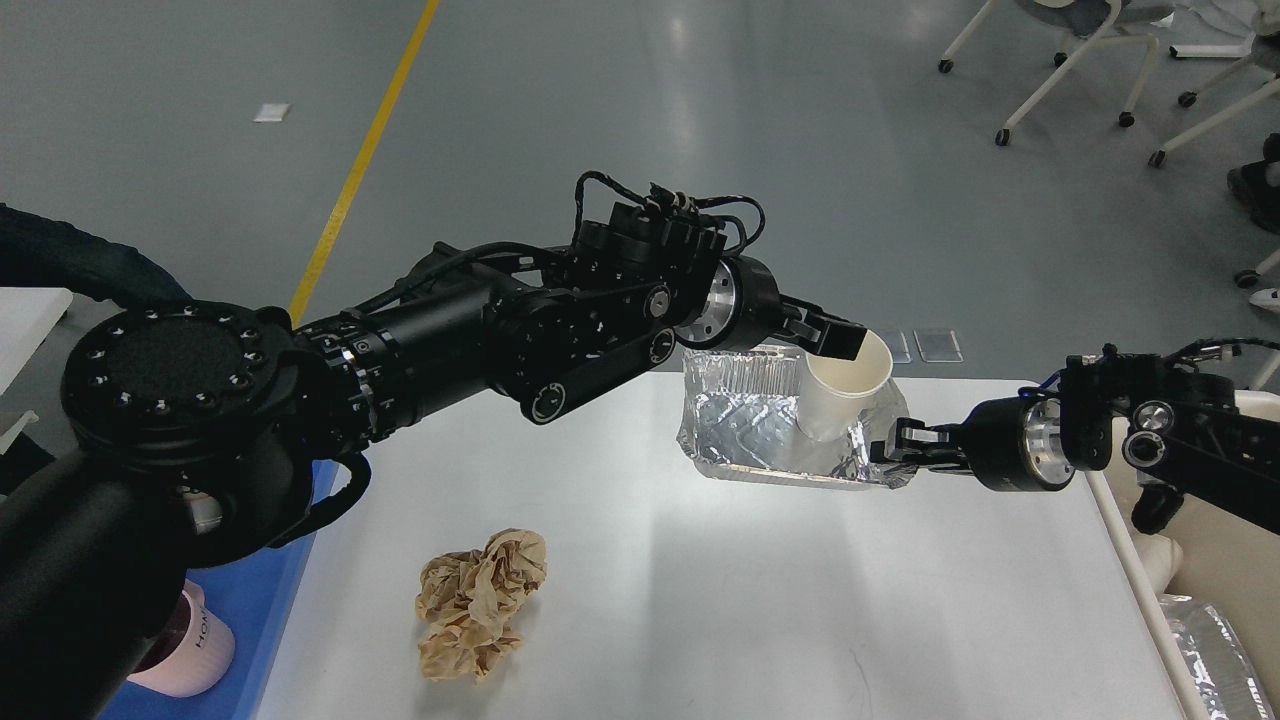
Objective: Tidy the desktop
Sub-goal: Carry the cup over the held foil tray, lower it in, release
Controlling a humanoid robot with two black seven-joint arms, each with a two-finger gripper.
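The left tool (pixel 838 340) pinches the paper cup (pixel 845 390) by its rim; the right tool (pixel 893 447) grips the foil tray (pixel 760 425) near the worktop's (pixel 700 600) far edge. The tilted cup might slip out.

desktop (pixel 760 600): large white tabletop, smooth, slightly glossy, far light patch reflecting on it
shape: rectangular, rounded corner visible at far right; far edge runs straight across the middle of my view
pose: flat, level, spreads from centre toward me and runs out of view at the near edge
left edge: meets blue, partly hidden behind my left arm
right edge: thin pale rim, runs near-to-far along the right side
surface state: mostly bare in the centre and near right; a few faint marks near the bottom middle
load: items are held above it at far centre and one sits on it near left
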